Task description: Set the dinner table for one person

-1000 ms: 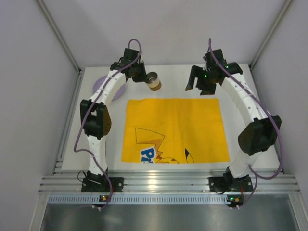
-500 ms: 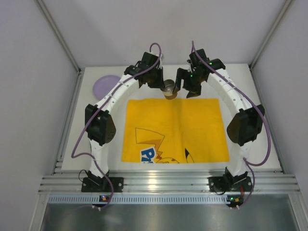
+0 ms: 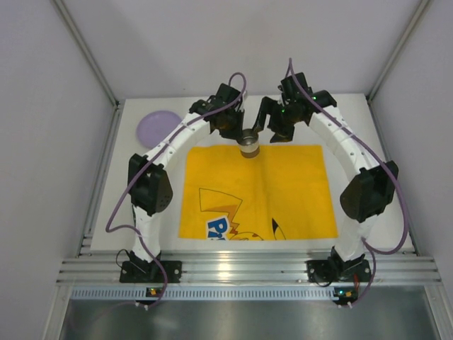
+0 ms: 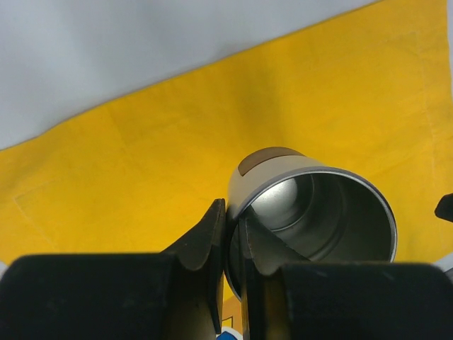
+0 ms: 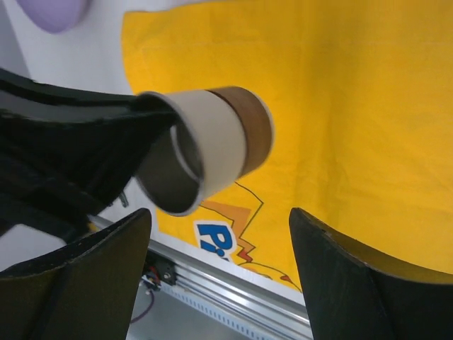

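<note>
So the dinner table (image 3: 173, 103) sits under both grippers, which meet at top centre of the overhead view. Left gripper (image 4: 228, 212) is pinched narrow on the rim of a tilted metal cup (image 3: 249, 146) over the yellow cloth (image 3: 283, 191). Right gripper (image 3: 272, 127) is spread wide beside the cup, holding nothing. The tabletop is plain matte white.

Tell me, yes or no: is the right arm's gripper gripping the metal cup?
No, the right fingers stand wide apart, clear of the cup; the left gripper pinches its rim.
</note>
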You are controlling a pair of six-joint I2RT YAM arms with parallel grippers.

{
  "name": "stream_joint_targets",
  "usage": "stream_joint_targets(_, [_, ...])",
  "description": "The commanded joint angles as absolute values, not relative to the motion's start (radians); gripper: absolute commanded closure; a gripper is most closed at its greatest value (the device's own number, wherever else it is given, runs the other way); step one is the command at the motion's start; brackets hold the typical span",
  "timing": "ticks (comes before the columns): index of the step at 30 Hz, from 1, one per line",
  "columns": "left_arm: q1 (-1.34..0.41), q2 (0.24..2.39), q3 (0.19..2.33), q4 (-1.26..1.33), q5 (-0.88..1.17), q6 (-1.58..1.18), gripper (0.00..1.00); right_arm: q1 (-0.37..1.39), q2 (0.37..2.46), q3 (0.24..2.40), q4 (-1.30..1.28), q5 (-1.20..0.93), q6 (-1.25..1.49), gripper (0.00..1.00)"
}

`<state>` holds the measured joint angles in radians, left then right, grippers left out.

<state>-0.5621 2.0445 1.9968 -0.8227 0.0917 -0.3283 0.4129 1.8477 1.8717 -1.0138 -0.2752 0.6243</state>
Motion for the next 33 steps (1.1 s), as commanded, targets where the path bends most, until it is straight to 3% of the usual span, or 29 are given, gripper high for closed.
stream_joint_targets(1, [-0.600,2.025,1.994,-0.848,0.127,-0.304,1.00,0.442,1.752,1.873,-0.887,-0.304,0.683,0.20])
stream_joint_targets(9, [-0.603,1.991,2.009,-0.831,0.156,-0.310,1.00,0.459,1.767,1.783,-0.888,-0.236,0.698,0.23])
stream_joint_targets(14, [-0.611,1.939,1.988,-0.831,0.109,-0.301,1.00,0.471,1.786,1.779,-0.976,-0.143,0.681,0.34])
stream_joint_targets(20, [-0.627,1.885,1.950,-0.813,0.084,-0.301,1.00,0.498,1.807,1.749,-1.020,-0.078,0.647,0.51])
stream_joint_targets(23, [-0.644,1.870,1.951,-0.796,0.081,-0.317,1.00,0.534,1.845,1.753,-1.038,-0.049,0.643,0.67])
stream_joint_targets(24, [-0.644,1.871,1.956,-0.795,0.084,-0.322,1.00,0.541,1.877,1.773,-1.046,-0.040,0.643,0.79])
stream_joint_targets(26, [-0.650,1.873,1.977,-0.799,0.095,-0.333,0.98,0.557,1.905,1.798,-1.074,-0.029,0.637,0.90])
stream_joint_targets(27, [-0.652,1.870,1.982,-0.801,0.094,-0.334,0.93,0.561,1.925,1.821,-1.083,-0.011,0.627,1.00])
stream_joint_targets(28, [-0.655,1.864,1.982,-0.801,0.077,-0.340,0.79,0.563,1.933,1.827,-1.104,-0.003,0.624,1.00])
stream_joint_targets(31, [-0.658,1.826,1.967,-0.787,0.010,-0.357,0.52,0.561,1.927,1.813,-1.109,0.043,0.612,1.00])
stream_joint_targets(32, [-0.658,1.815,1.950,-0.782,-0.026,-0.363,0.38,0.561,1.919,1.806,-1.111,0.052,0.611,1.00])
stream_joint_targets(33, [-0.657,1.787,1.942,-0.775,-0.046,-0.365,0.32,0.560,1.910,1.789,-1.109,0.064,0.606,1.00])
